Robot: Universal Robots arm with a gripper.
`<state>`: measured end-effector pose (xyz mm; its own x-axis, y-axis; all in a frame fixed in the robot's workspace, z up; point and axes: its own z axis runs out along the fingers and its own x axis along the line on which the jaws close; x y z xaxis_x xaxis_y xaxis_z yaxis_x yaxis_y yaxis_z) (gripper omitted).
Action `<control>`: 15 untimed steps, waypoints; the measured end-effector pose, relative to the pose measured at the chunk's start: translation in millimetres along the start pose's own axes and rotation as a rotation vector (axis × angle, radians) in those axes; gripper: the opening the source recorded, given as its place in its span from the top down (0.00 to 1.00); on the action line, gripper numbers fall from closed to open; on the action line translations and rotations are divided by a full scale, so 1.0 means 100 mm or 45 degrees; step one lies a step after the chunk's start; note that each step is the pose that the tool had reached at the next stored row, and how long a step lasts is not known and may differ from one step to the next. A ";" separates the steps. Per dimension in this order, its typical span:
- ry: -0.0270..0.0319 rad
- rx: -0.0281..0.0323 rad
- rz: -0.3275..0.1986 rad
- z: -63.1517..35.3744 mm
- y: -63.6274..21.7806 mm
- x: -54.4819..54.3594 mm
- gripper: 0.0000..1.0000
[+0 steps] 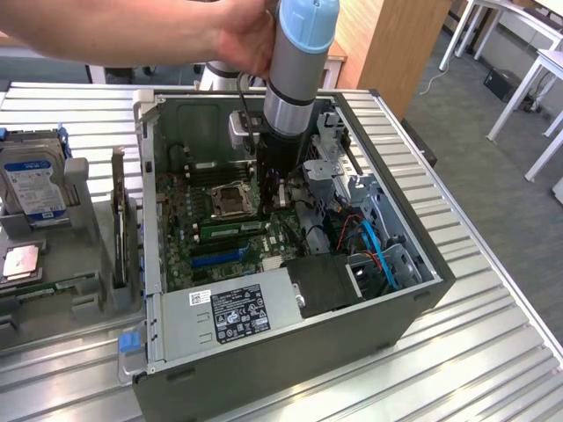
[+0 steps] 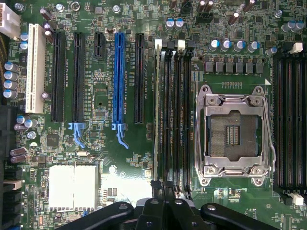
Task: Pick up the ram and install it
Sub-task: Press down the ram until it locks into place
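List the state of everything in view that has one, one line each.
Grey desktop computer case: lying on its side, side panel off, motherboard exposed.
Silver CPU socket: empty, retention frame latched.
Long green ram stick: standing on edge in the memory slot next to the black slots.
Black gripper: shut, at the ram's end.
Silver hard drive with blue-white label: parked in the grey holder outside the case.
A person's hand: gripping the arm.

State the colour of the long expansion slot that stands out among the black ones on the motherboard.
Blue. The slot shows best in the wrist view.
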<state>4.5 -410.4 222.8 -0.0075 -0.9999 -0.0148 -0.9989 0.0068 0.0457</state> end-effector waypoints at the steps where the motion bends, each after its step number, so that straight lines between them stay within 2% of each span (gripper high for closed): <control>1: 0.0000 0.0000 0.000 0.000 0.000 0.00 0.90; 15: 0.0005 -0.0002 0.000 -0.002 0.000 0.00 0.90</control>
<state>4.5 -410.4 223.0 -0.0075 -0.9999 -0.0144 -0.9989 0.0068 0.0459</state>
